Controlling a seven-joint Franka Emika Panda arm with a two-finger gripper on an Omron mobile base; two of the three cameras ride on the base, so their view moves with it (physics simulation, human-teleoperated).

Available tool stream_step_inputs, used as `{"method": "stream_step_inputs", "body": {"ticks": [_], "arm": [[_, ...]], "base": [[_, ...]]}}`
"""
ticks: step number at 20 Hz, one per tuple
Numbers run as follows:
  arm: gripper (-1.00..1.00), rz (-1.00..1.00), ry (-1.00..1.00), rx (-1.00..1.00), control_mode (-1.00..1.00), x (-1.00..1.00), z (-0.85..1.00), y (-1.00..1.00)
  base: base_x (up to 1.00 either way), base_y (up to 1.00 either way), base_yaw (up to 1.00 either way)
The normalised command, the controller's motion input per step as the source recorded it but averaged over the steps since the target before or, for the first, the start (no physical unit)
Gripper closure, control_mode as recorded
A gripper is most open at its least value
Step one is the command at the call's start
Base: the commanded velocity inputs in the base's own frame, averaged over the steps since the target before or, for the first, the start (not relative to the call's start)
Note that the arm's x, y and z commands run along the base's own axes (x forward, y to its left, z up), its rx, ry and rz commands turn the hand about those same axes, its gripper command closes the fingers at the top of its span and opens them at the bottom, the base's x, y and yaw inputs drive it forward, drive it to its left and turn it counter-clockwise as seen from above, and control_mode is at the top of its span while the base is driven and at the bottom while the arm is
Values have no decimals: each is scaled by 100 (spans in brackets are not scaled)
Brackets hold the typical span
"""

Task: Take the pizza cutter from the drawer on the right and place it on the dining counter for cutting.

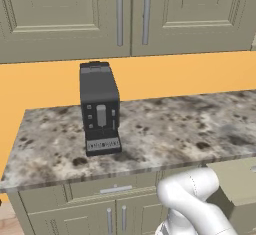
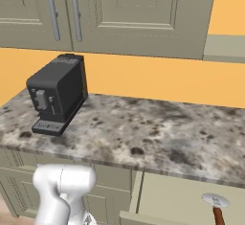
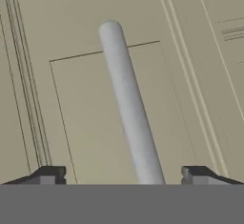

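The gripper (image 3: 124, 175) is spread wide, its fingertips (image 3: 50, 174) either side of a grey bar handle (image 3: 128, 104) on an olive-beige drawer front (image 3: 86, 123). The pizza cutter (image 2: 216, 206) lies in the open drawer (image 2: 162, 195), below the granite worktop (image 2: 158, 133) and well right of the black coffee machine (image 2: 57, 92).

Mottled granite worktop (image 1: 165, 134) with black coffee machine (image 1: 100, 108) upright; pizza cutter (image 2: 216, 205) in open drawer (image 2: 172, 195)

No words or numbers could be read. The black coffee machine (image 1: 100, 108) had a pale strip low on its front, too blurry to make out.
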Motion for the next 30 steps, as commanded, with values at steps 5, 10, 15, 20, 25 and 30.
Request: {"method": "stream_step_inputs", "body": {"ticks": [5, 10, 15, 20, 25, 30], "arm": [[-100, -1, 7, 0, -100, -50, 81, 0], [-100, 0, 10, 0, -100, -6, 90, 4], [-100, 0, 12, 0, -100, 31, 81, 19], [-100, 0, 17, 0, -100, 62, 78, 14], [-100, 1, 15, 0, -100, 73, 60, 20], [-100, 6, 22, 0, -100, 99, 34, 30]], "base": [[0, 0, 0], [0, 0, 0], [0, 0, 0], [0, 0, 0], [0, 0, 0], [0, 0, 0]]}}
